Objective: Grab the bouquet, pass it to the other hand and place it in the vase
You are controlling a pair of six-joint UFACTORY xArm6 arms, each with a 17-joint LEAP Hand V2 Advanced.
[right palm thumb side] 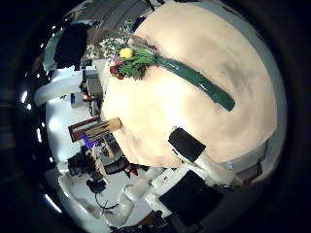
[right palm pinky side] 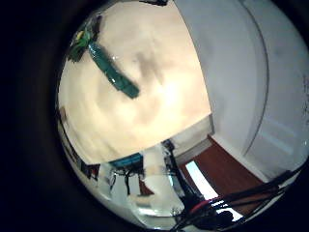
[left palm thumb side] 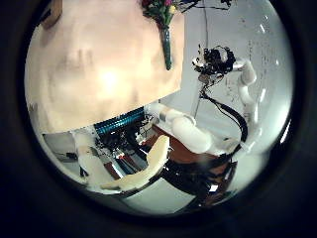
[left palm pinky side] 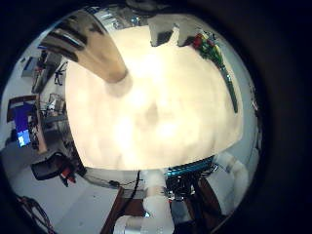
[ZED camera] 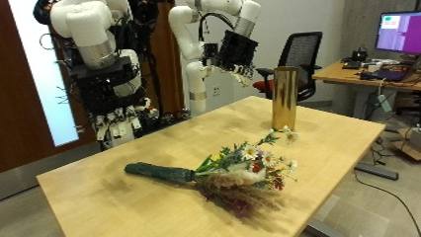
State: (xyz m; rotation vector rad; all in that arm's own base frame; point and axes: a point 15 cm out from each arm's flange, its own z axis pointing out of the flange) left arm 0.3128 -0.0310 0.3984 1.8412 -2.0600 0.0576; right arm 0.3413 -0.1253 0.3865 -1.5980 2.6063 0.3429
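Observation:
The bouquet (ZED camera: pixel 243 173) lies flat on the wooden table (ZED camera: pixel 106 202), with a dark green wrapped stem (ZED camera: pixel 165 173) and small mixed flowers. A tall golden-brown vase (ZED camera: pixel 283 99) stands upright near the table's far corner, just beyond the flowers. My left hand (ZED camera: pixel 237 51) hangs high above the table behind the vase, fingers relaxed and holding nothing. My right hand (ZED camera: pixel 116 89) hangs low just beyond the table's edge, on the same side as the stem end. The left little finger side palm view shows the vase (left palm pinky side: pixel 102 54) and bouquet (left palm pinky side: pixel 210 49). The right thumb side palm view shows the bouquet (right palm thumb side: pixel 146 58).
An office chair (ZED camera: pixel 305 54) and a desk with a monitor (ZED camera: pixel 395 30) stand behind the table. The table's edges run close to the bouquet on the near side. The left thumb side palm view shows the right hand (left palm thumb side: pixel 213 61) and its arm off the table.

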